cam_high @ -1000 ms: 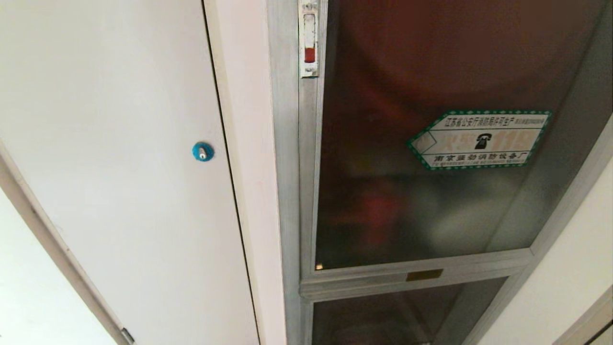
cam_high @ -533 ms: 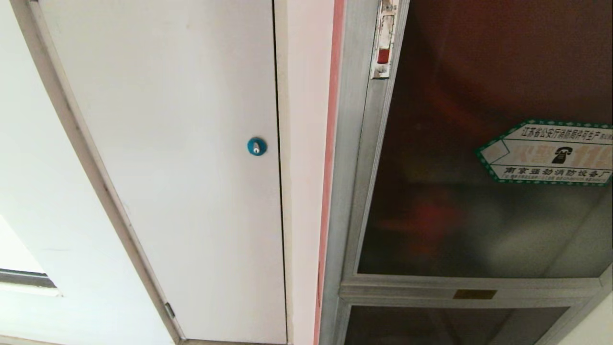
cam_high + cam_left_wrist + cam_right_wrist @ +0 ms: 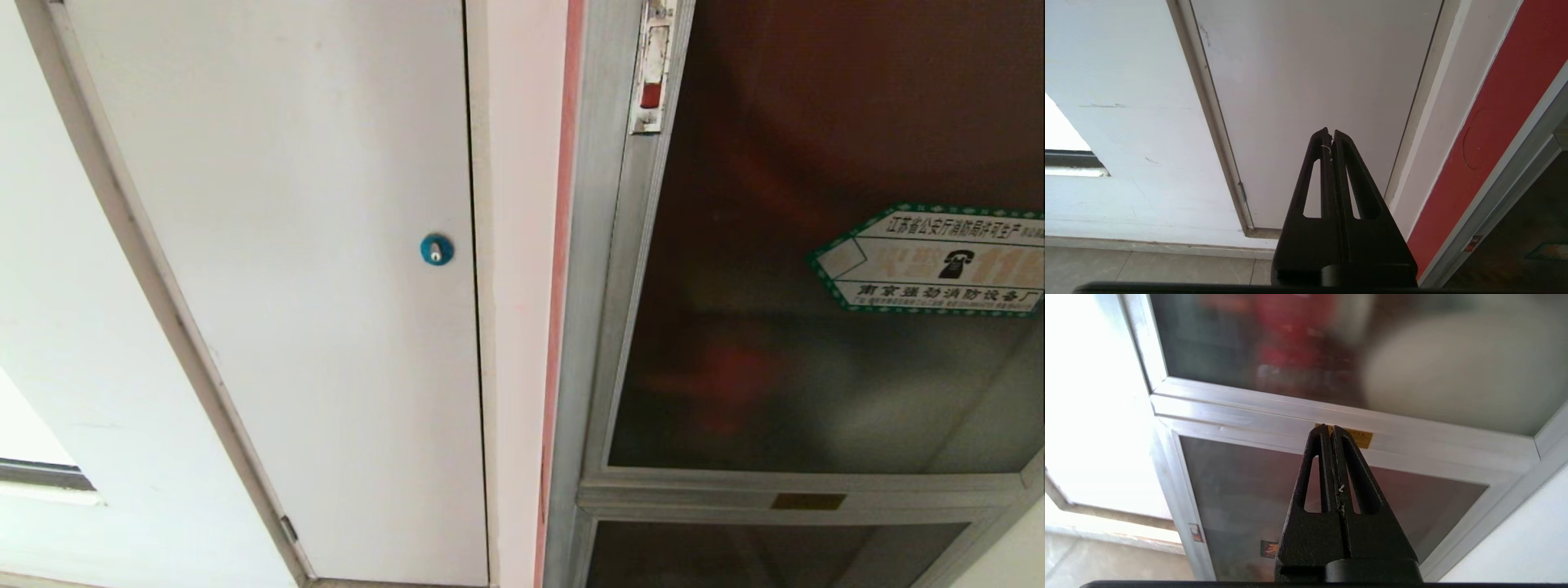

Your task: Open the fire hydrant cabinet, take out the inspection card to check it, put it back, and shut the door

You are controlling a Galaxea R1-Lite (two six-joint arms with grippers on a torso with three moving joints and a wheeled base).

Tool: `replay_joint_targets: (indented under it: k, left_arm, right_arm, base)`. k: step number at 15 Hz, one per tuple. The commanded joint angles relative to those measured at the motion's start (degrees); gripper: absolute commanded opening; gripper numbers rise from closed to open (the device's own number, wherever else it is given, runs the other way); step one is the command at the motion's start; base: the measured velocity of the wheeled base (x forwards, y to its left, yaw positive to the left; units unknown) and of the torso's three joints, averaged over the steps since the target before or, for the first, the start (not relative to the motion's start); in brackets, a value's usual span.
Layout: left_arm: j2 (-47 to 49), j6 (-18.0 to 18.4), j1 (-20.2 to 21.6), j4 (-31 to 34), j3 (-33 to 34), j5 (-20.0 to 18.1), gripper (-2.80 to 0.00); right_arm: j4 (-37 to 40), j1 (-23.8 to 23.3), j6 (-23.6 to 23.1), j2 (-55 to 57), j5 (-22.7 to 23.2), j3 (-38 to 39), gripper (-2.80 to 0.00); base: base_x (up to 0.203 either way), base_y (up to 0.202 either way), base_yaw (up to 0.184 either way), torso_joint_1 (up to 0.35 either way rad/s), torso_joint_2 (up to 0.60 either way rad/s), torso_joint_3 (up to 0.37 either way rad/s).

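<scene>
The fire hydrant cabinet fills the right of the head view, its silver frame around dark tinted glass. Its door is closed, with a green-edged hexagonal sticker and a small red-marked latch at its left edge. The inspection card is hidden. Neither arm shows in the head view. My right gripper is shut and empty, pointing at the cabinet's cross rail without touching it. My left gripper is shut and empty, facing the white door.
A plain white door with a blue round lock stands left of the cabinet. A smaller glass panel sits below the cross rail, with a yellow label on the rail. Floor tiles lie below.
The whole head view shifted between one second and half a second ago, so the cabinet now sits further right; since then the view holds still. No gripper or door moved.
</scene>
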Motion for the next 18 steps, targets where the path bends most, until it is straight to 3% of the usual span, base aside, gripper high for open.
replay_joint_targets:
  k: [1, 18]
  left_arm:
    - [0.09, 0.03, -0.05, 0.00, -0.02, 0.00, -2.80]
    - [0.09, 0.03, 0.01, 0.15, -0.11, 0.00, -2.80]
  right_arm:
    - [0.04, 0.00, 1.10, -0.06, -0.03, 0.02, -2.80]
    - [0.04, 0.00, 1.52, -0.06, -0.15, 0.01, -2.80]
  base:
    - [0.000, 0.000, 0.000, 0.000, 0.00, 0.000]
    - [0.000, 0.000, 0.000, 0.000, 0.00, 0.000]
